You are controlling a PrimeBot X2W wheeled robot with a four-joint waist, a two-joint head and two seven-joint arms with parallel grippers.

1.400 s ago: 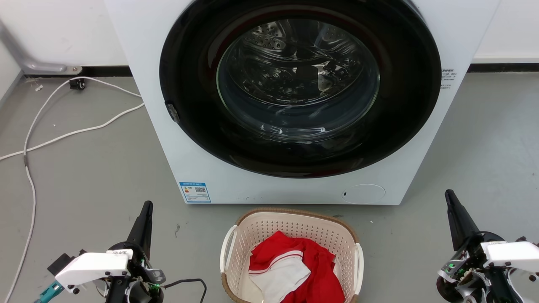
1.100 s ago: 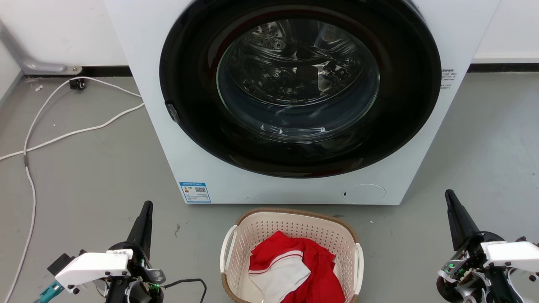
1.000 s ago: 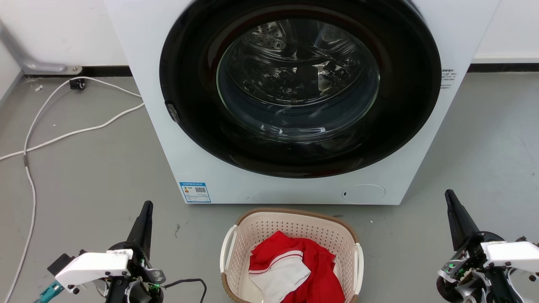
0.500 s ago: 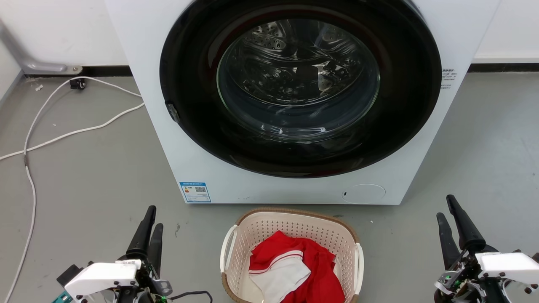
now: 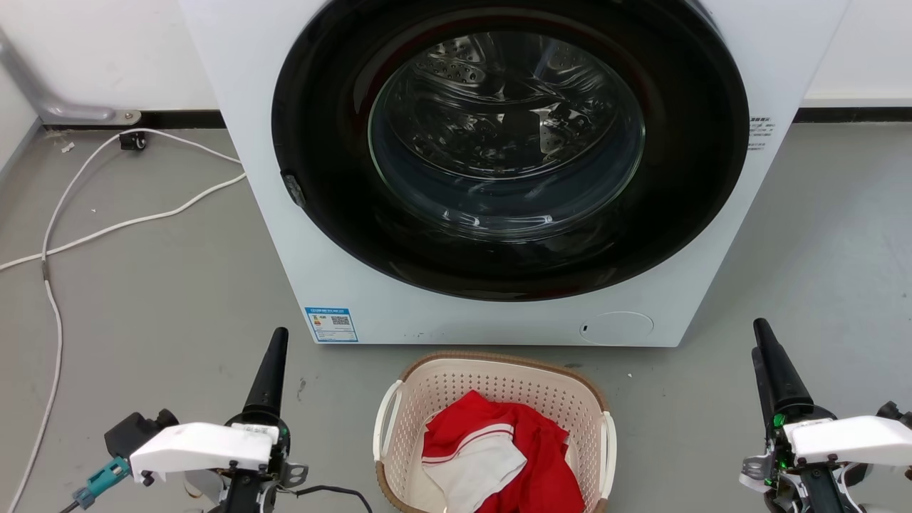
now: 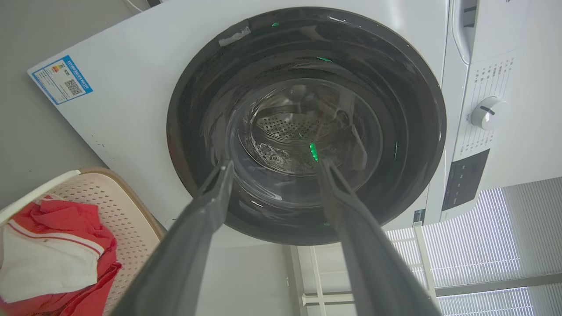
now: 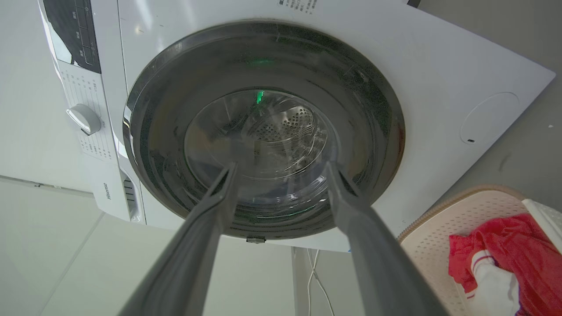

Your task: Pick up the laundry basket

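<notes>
Laundry basket (image 5: 499,385), perforated rounded plastic, between left hand (image 5: 276,342) and right hand (image 5: 759,338), both spread.

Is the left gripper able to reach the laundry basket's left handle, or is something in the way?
Probably yes: the open left gripper is beside the laundry basket, not touching, with only bare floor between it and the handle.

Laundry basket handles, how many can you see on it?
2: the left handle on the left side of the laundry basket, the right handle on its right. The basket's near end runs off the head view, so another could be hidden.
</notes>
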